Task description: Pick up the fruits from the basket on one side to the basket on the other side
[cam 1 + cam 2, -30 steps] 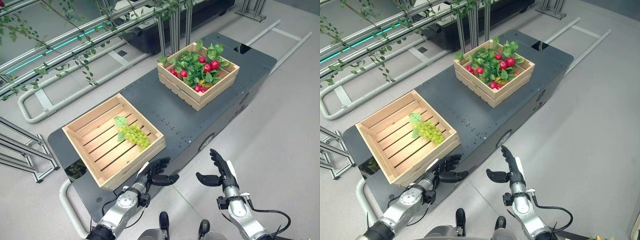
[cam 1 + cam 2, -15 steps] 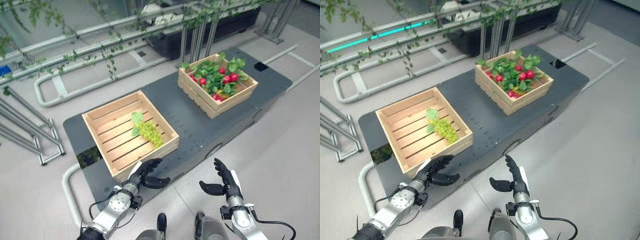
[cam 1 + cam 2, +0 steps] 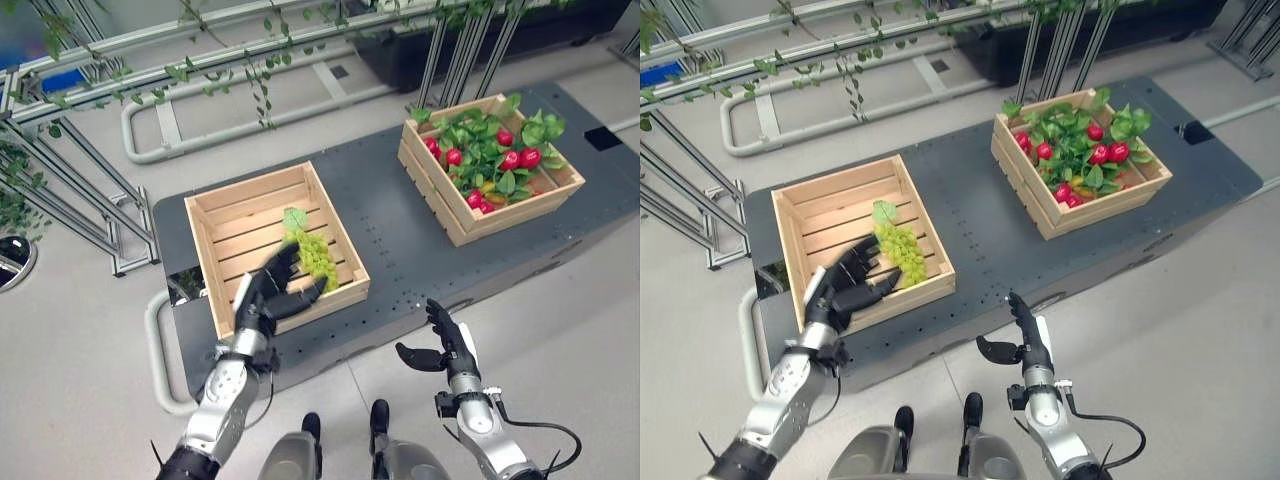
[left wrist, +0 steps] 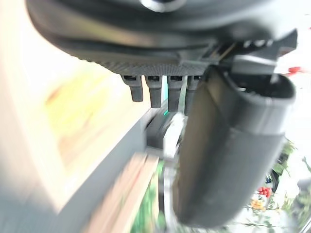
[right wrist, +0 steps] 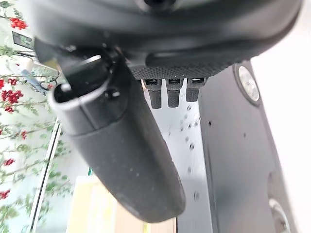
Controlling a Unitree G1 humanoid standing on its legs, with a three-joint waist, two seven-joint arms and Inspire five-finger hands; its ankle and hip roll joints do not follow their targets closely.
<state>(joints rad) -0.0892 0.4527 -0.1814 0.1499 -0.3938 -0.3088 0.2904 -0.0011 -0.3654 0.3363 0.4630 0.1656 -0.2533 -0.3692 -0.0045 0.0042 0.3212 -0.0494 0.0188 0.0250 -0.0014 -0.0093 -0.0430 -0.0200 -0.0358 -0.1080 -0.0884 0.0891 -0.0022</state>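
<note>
A green grape bunch point(image 3: 316, 254) with a leaf lies in the near wooden crate point(image 3: 225, 204) on the left of the dark platform point(image 3: 385, 220). My left hand point(image 3: 264, 296) hovers over that crate's front edge, open, fingers reaching toward the grapes without touching them. The far wooden crate point(image 3: 553, 203) on the right holds red fruits point(image 3: 518, 159) among green leaves. My right hand point(image 3: 447, 343) stays open and empty below the platform's front edge. In the left wrist view the left hand's fingers point(image 4: 157, 92) stand straight over pale wood.
Metal rails and frames point(image 3: 160, 110) with hanging vines stand behind and left of the platform. A grey tube bumper point(image 3: 157, 350) curves round the platform's left end. Bare platform lies between the two crates.
My left hand has risen from above the platform's edge to above the near crate's front, close to the grapes. The camera has shifted, so the whole scene moved rightward.
</note>
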